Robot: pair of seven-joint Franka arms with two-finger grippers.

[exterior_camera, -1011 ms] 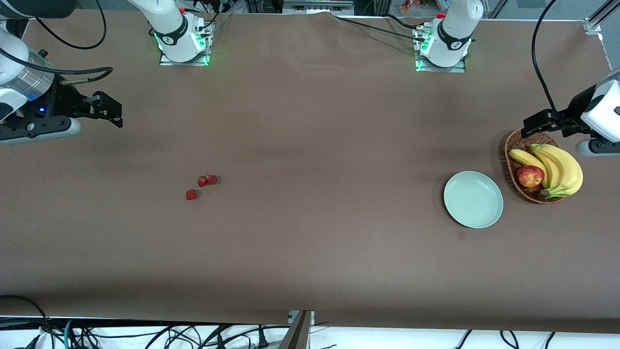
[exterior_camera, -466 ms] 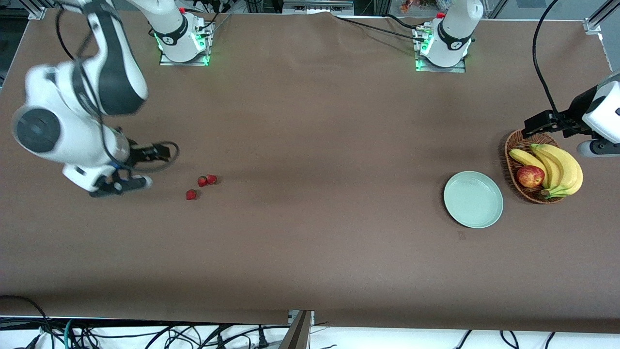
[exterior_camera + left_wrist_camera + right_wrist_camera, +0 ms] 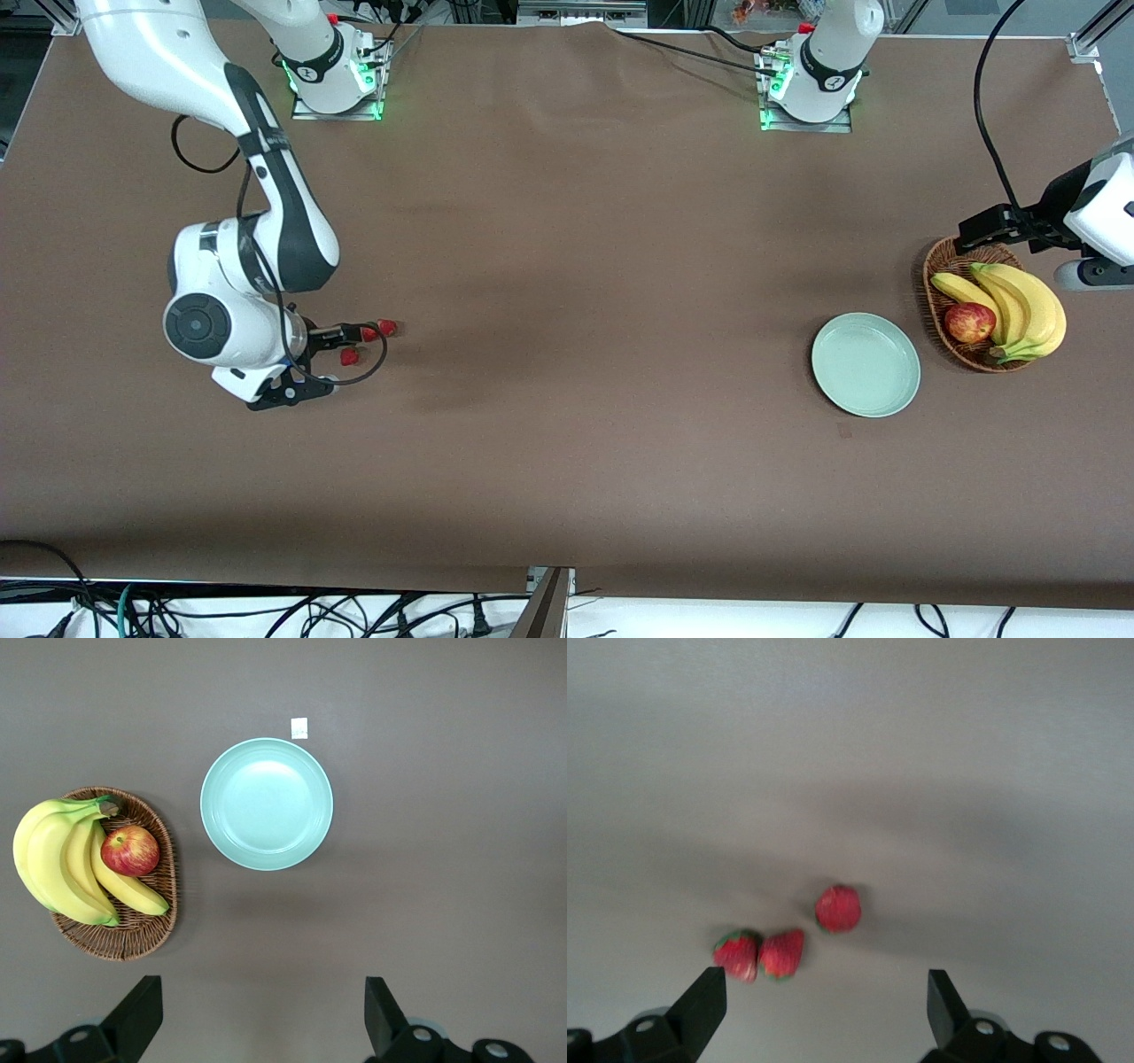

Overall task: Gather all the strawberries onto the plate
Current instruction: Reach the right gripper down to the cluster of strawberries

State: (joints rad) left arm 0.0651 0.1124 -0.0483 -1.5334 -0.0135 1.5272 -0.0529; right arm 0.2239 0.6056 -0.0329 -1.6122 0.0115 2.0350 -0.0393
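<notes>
— Strawberries (image 3: 370,335): where are they, what changed?

— All three lie together toward the right arm's end of the surface (image 3: 567,496), well apart from the plate (image 3: 866,364) at the left arm's end. The right pincer (image 3: 330,357) has swung in over them, fingers wide, holding nothing. I think a first pick comes next.

— And the left pincer (image 3: 970,232)?

— It waits over the basket (image 3: 939,292), wide, empty.

— Any writing?

— None readable; a small tag (image 3: 299,727) beside the plate is too tiny.

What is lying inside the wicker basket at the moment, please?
The wicker basket holds a bunch of yellow bananas and one red-yellow apple resting against them. The fruit covers most of the basket floor, so anything beneath it cannot be seen.
</notes>
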